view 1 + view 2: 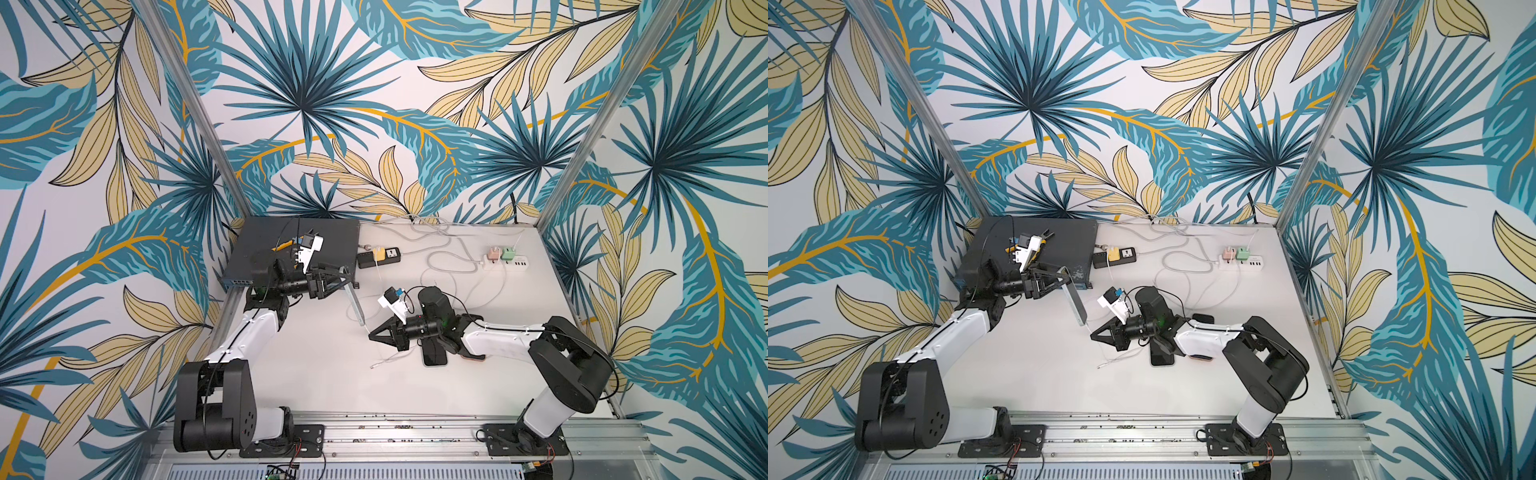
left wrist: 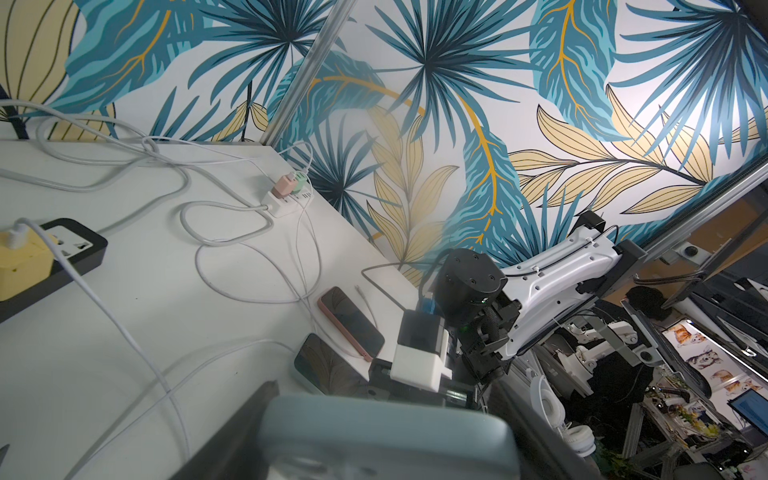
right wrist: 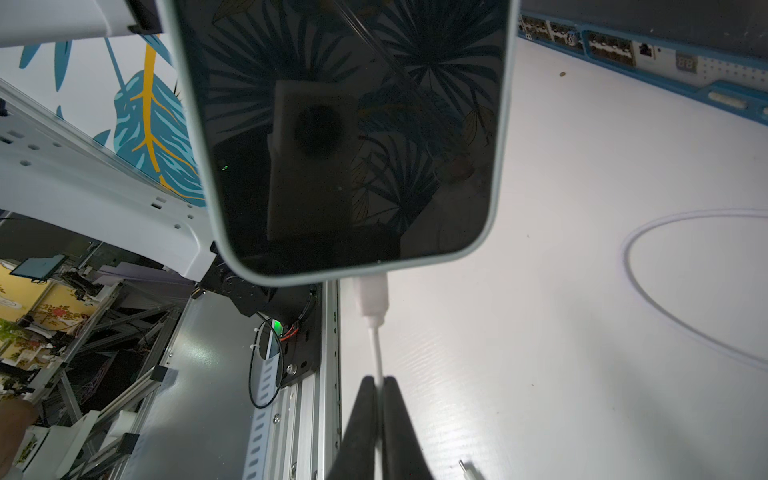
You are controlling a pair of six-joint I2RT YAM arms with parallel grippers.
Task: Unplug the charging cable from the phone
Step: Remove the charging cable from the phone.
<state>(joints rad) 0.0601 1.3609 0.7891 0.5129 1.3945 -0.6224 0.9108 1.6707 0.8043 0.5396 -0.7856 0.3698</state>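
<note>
A phone (image 1: 355, 303) in a pale blue-grey case hangs tilted above the table, its dark screen (image 3: 345, 124) filling the right wrist view. My left gripper (image 1: 349, 277) is shut on its upper end, and in the left wrist view the case (image 2: 382, 436) sits between the dark fingers (image 2: 253, 415). The white charging cable (image 3: 377, 353) is plugged into the phone's lower edge by its white plug (image 3: 372, 297). Just below the plug, my right gripper (image 3: 379, 380) is shut on the cable; in both top views it (image 1: 1092, 334) is beside the phone's lower end.
Two other phones lie under the right arm, one pink-cased (image 2: 351, 322) and one dark (image 2: 328, 365). At the back stand a black power strip (image 1: 379, 257), a white strip with chargers (image 1: 505, 259) and a dark switch box (image 1: 291, 245). Loose cables (image 1: 449, 266) loop across the table.
</note>
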